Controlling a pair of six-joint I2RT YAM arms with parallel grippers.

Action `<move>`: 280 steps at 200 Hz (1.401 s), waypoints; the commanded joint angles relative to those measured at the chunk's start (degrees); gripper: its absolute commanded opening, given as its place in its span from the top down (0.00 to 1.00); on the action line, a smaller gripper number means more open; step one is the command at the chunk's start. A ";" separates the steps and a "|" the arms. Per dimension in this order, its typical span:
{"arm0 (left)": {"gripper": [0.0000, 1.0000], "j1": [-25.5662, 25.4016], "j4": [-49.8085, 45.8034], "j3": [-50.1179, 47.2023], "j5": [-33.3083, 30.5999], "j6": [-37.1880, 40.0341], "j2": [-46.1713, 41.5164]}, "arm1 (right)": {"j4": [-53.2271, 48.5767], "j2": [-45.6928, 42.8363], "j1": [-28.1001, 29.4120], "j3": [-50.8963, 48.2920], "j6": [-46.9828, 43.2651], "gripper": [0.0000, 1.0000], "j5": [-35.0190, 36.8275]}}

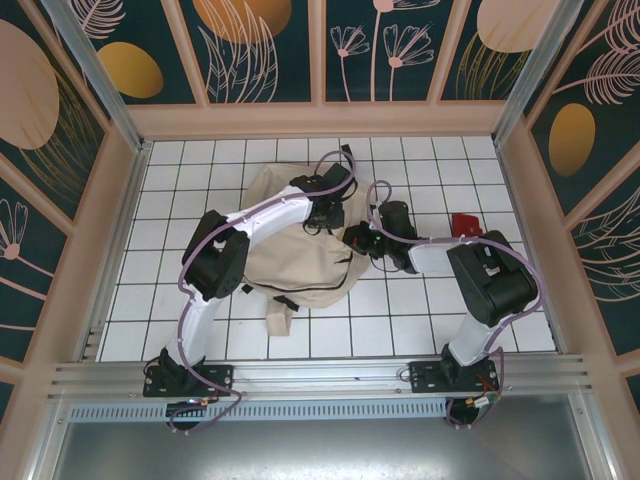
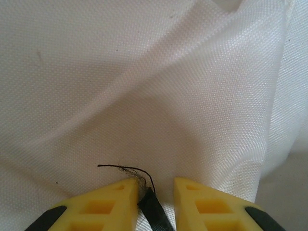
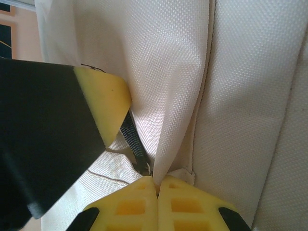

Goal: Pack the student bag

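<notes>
- The student bag [image 1: 295,268] lies slumped in the middle of the tiled table [image 1: 200,190], straps towards you, with both arms reaching in over its upper right part.
- Your right gripper [image 3: 157,185] has its pads pressed flat together, and a fold of the bag's beige cloth runs straight down into the tips. It reads as a pinch on the fabric, right beside the dark zipper tape [image 3: 131,134].
- Your left gripper [image 2: 155,185] stands narrow, hard against the cloth, with a black strip [image 2: 155,209] sitting in the gap. Whether the strip is truly clamped or just lying between the pads, I cannot tell.
- On the right wrist view a yellow fingertip [image 3: 103,98] of the left arm sits just beside that same zipper line, so both tools are working one spot.
- Progress, as I judge it: early. No mouth of the bag shows open, and nothing shows inside it.
- A small red object [image 1: 463,222] sits on the tiles by the right forearm, apart from the bag. What it is, I cannot make out.
- What's left, by my reckoning: get the zipper open, spread the opening, load the contents, then close up.
</notes>
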 commanded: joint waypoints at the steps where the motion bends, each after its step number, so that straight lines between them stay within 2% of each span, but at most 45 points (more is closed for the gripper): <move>1: 0.78 0.21 -4.27 0.91 -5.89 1.57 4.73 | 4.15 -1.89 0.79 -0.39 -0.23 0.95 -3.17; 37: 0.88 0.12 -4.13 1.14 -6.78 1.15 4.47 | 3.46 -2.11 0.77 -0.35 -0.41 0.95 -2.39; 71: 1.00 0.05 -1.45 -0.19 -8.01 0.45 0.22 | 1.78 -2.33 0.88 -0.44 -0.84 0.96 -0.58; 122: 1.00 0.06 1.27 -5.20 -12.69 -0.63 -8.28 | -7.52 -3.27 1.12 0.22 -2.90 0.97 8.65; 169: 1.00 0.73 1.27 -9.62 -17.53 -0.85 -12.20 | -12.35 -1.80 1.26 1.33 -2.49 0.99 12.99; 280: 1.00 10.08 4.21 -21.50 -23.20 -0.01 -20.61 | -21.04 -4.11 0.80 3.82 -4.20 1.00 23.44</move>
